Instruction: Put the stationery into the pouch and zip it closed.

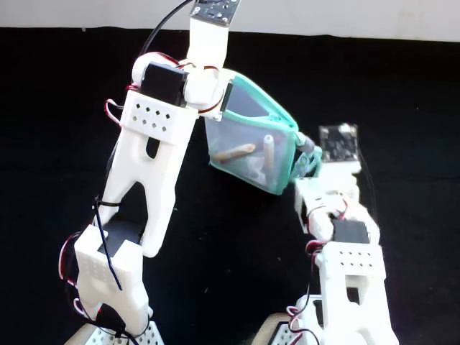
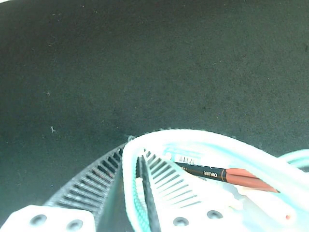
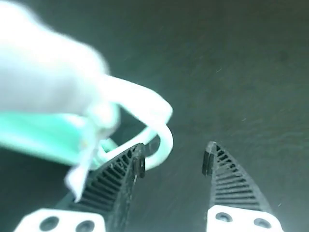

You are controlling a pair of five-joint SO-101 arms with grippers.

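Our left gripper is clamped on the rim of the pouch, holding it up with a pen inside. Our right gripper stands wide, the zip loop touching one finger. We should centre that loop between the fingers, close firmly, then pull straight along the zip.

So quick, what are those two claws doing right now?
Left gripper: closed on the rim of the pouch.
Right gripper: open, white loop beside one finger.
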